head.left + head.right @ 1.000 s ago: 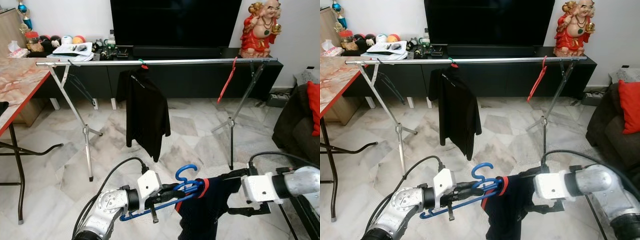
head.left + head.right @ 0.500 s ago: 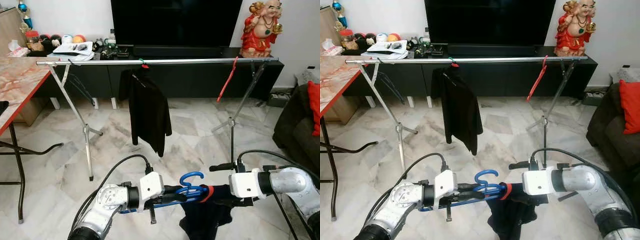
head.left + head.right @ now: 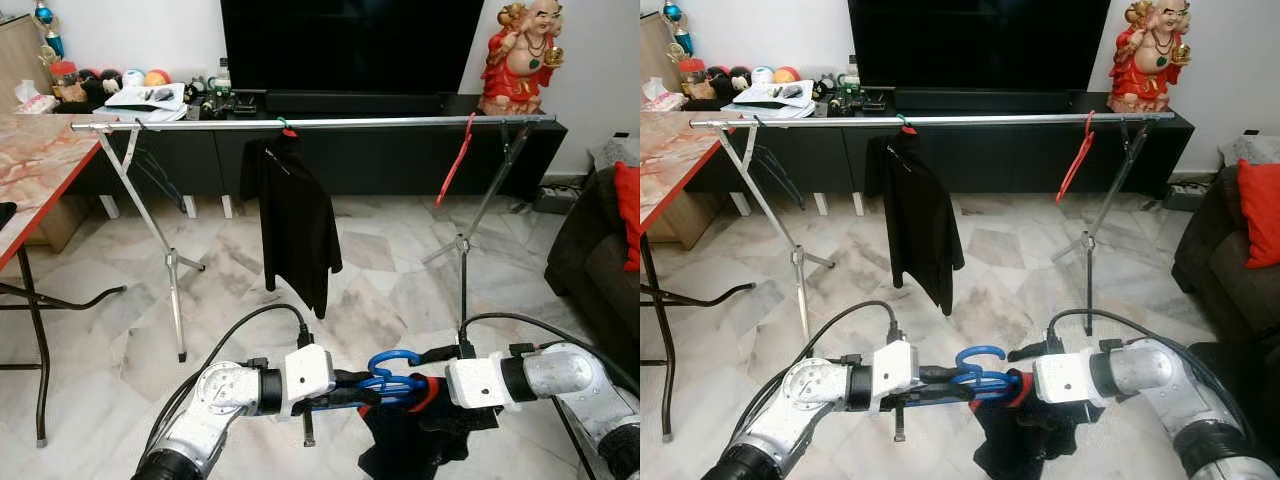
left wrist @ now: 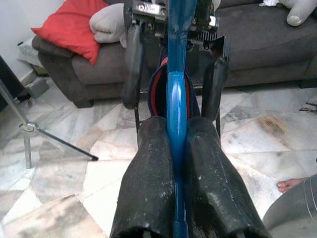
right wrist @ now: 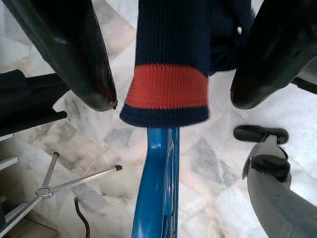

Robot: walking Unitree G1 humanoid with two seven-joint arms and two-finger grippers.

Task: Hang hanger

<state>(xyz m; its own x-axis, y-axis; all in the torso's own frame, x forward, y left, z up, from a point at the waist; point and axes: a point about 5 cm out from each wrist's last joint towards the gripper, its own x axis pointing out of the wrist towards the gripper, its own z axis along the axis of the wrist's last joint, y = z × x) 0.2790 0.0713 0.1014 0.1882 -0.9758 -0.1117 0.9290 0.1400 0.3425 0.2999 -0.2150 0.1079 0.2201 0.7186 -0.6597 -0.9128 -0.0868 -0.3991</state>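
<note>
Fingers (image 4: 148, 173) of left gripper (image 4: 171, 148) clamp blue hanger (image 3: 392, 372); no readable writing.

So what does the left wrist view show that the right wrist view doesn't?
Left wrist view alone: the left tool shut on the blue hanger, with a dark sofa, a red cushion and a person's bare toes beyond.

Both wrist views: the right tool open, its fingers on either side of the navy garment's red-banded collar, without touching it.

Both: the blue hanger, the navy garment, the marble floor and a leg of the clothes rack.
</note>
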